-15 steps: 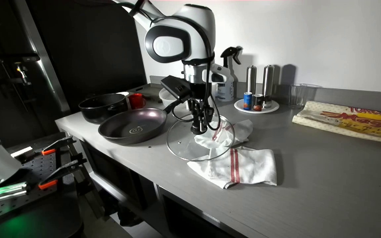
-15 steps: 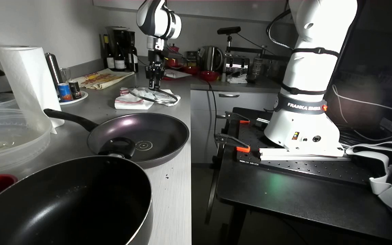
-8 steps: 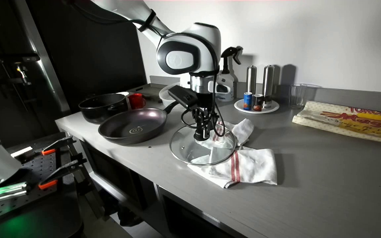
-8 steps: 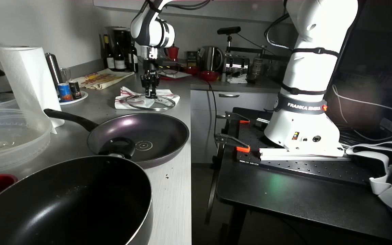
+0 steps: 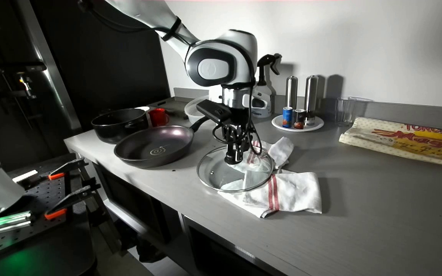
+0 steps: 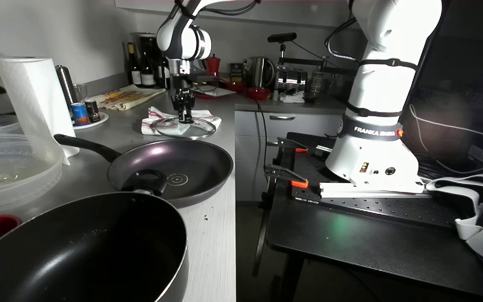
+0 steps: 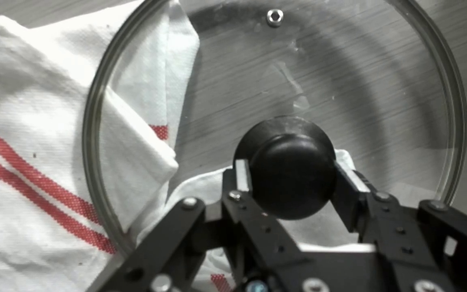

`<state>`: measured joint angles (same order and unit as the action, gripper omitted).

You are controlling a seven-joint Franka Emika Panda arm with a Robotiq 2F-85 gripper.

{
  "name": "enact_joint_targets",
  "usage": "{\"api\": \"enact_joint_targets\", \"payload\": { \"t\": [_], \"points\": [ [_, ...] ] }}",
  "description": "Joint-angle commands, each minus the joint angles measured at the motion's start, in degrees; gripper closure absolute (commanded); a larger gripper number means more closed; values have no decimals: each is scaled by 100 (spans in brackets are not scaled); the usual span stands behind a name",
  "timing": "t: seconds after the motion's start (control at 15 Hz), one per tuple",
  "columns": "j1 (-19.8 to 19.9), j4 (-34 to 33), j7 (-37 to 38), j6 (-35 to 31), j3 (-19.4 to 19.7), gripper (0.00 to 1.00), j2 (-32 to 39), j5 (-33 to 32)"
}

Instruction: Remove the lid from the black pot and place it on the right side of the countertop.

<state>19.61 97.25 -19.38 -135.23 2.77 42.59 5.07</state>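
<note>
The lid (image 5: 221, 178), clear glass with a metal rim, lies level and low over the countertop (image 5: 366, 234), partly over a folded cloth; it also shows in the wrist view (image 7: 339, 81). Whether its rim rests all round cannot be told. My gripper (image 5: 233, 159) points down at the lid's centre in both exterior views. In the wrist view my gripper (image 7: 292, 174) has its fingers against both sides of the lid's black knob (image 7: 292, 178). The black pot (image 5: 109, 132) stands open at the counter's far left; its handle (image 6: 145, 180) reaches over a frying pan.
The white cloth (image 5: 294, 191) with red stripes lies under and beside the lid. A frying pan (image 5: 152, 149) stands between pot and lid. A plate (image 5: 276, 124) with mills and small cans, a glass (image 5: 344, 113), a spray bottle (image 5: 261, 101) and a printed cloth (image 5: 409, 142) stand farther back.
My gripper has come down with the lid, and the lid went from tilted above the cloth to level and low over it. In the last half second it has barely moved.
</note>
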Motion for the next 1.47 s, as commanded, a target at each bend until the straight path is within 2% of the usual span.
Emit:
{"api": "enact_joint_targets", "payload": {
  "t": [0.0,0.07,0.13,0.33,0.4,0.87,1.2,1.4],
  "points": [
    [-45,-239,9,158,-29,75,191,-49],
    [-43,-233,9,161,-34,41,181,-44],
    [-42,-229,6,166,-37,23,176,-41],
    [-39,-240,-1,179,-69,4,203,-34],
    [-41,-245,-1,181,-75,0,211,-35],
    [-39,-148,-7,172,-72,0,104,-43],
    [-130,554,31,-76,25,0,-522,-155],
    [-203,1185,54,-334,99,0,-1127,-249]
  ]
}}
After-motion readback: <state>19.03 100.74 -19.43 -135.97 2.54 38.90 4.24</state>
